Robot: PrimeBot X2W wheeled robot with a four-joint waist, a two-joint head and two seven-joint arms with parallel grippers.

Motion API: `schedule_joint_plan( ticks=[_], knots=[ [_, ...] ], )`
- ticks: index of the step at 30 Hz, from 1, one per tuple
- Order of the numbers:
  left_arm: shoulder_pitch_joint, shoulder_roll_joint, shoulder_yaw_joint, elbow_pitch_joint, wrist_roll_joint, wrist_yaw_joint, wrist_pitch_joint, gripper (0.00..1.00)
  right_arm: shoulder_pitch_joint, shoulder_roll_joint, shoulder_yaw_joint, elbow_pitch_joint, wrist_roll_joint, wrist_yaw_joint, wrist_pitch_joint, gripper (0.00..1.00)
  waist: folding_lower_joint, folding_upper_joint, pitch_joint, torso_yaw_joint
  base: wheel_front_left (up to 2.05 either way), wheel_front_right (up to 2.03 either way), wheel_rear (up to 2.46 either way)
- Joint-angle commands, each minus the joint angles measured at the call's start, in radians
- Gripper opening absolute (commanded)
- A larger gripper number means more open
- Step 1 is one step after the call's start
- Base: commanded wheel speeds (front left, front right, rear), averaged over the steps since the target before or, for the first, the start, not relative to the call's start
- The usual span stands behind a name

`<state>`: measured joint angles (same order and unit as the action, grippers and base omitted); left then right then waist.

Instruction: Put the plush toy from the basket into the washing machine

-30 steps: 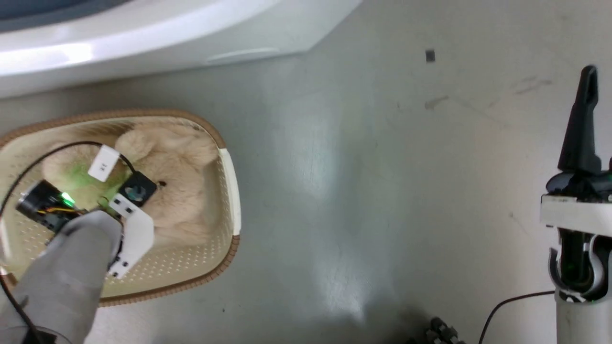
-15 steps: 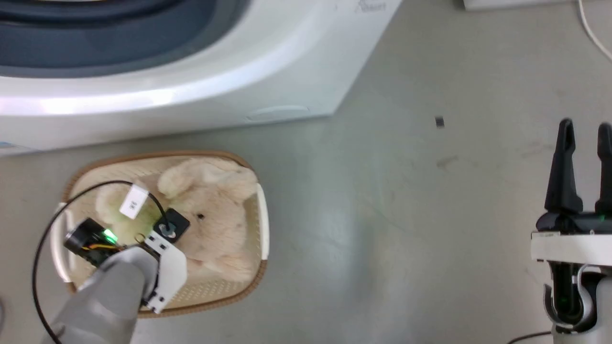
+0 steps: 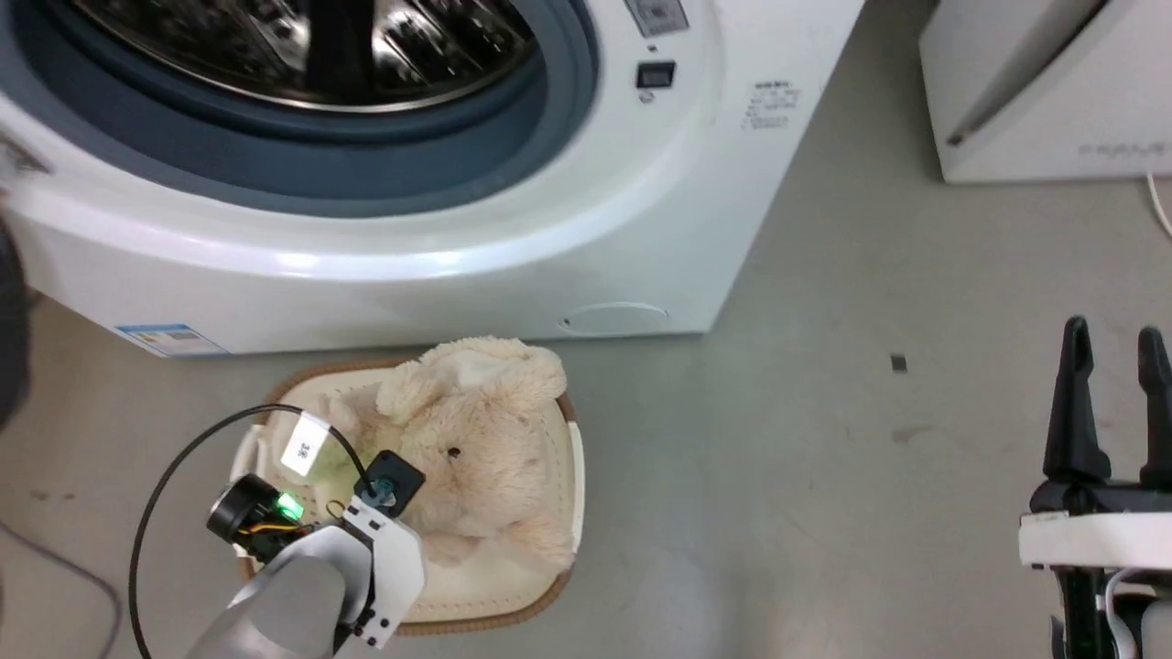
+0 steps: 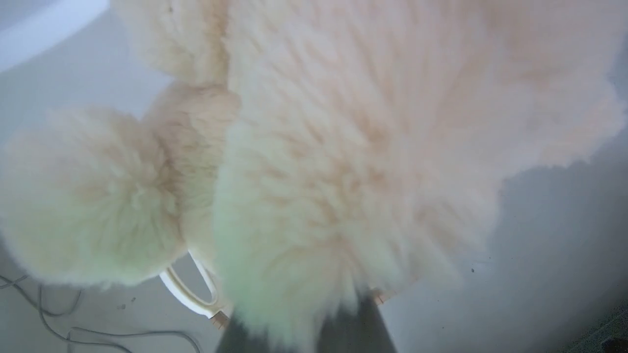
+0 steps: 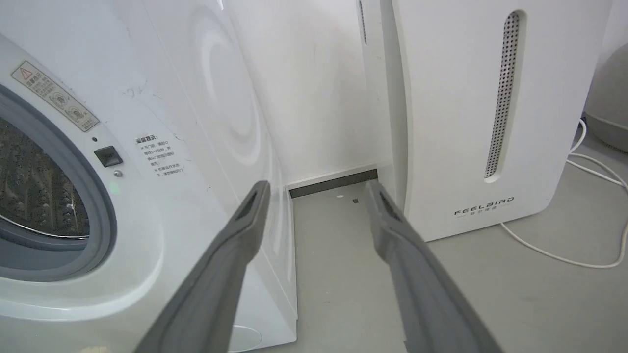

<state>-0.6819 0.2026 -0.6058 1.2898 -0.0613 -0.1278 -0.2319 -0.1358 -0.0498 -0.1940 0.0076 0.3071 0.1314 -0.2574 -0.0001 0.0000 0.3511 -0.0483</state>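
Head view: the basket [image 3: 494, 590] sits on the grey floor [image 3: 824, 503] at lower centre, just in front of the washing machine [image 3: 458, 265]. The plush toy [image 3: 476, 448] is in or just over the basket, its head overlapping the far rim. I cannot tell whether it touches the basket's bottom. The left arm [image 3: 302, 595] reaches in from the lower left and its wrist covers the toy's near side. The machine's door opening fills the upper left, showing a grey-blue gasket [image 3: 366, 156] around a shiny steel drum [image 3: 275, 46]. A white appliance [image 3: 1053, 91] stands at upper right. The right pincer [image 3: 1114, 328] points up at lower right, above bare floor.

Left wrist view: cream fur of the toy covers most of the frame. The left pincer [image 4: 304, 333] at the bottom edge is buried in that fur and grips the toy. A pale basket handle [image 4: 189, 294] peeks out at lower left, with thin cables [image 4: 73, 333] on the floor beside it.

Right wrist view: the right pincer's two grey fingers [image 5: 245, 230] are spread wide with nothing between them. The washing machine is at left and the white appliance at right. A white cord [image 5: 564, 255] trails over the floor at the right edge.
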Motion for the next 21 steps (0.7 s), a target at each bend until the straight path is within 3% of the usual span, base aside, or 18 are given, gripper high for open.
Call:
schedule_joint_plan(
  ticks=[1,8,21],
  knots=[
    [0.011,-0.003,0.007,-0.01,-0.013,-0.001,-0.015,0.0,0.021,0.0,-0.005,0.003,-0.008,-0.001,-0.004,1.0,0.0001,0.0,-0.047,0.032,0.0,0.0,0.0],
    [0.031,-0.012,0.036,-0.072,-0.054,0.019,-0.029,0.0,0.061,0.0,-0.014,0.01,-0.014,-0.001,-0.004,1.0,0.0001,0.0,-0.104,0.054,0.0,0.0,0.0],
    [0.077,0.044,0.126,-0.411,-0.103,0.109,-0.03,0.0,0.079,0.0,-0.014,0.01,-0.01,-0.001,-0.004,1.0,0.0001,0.0,-0.125,0.055,0.0,0.0,0.0]
  ],
)
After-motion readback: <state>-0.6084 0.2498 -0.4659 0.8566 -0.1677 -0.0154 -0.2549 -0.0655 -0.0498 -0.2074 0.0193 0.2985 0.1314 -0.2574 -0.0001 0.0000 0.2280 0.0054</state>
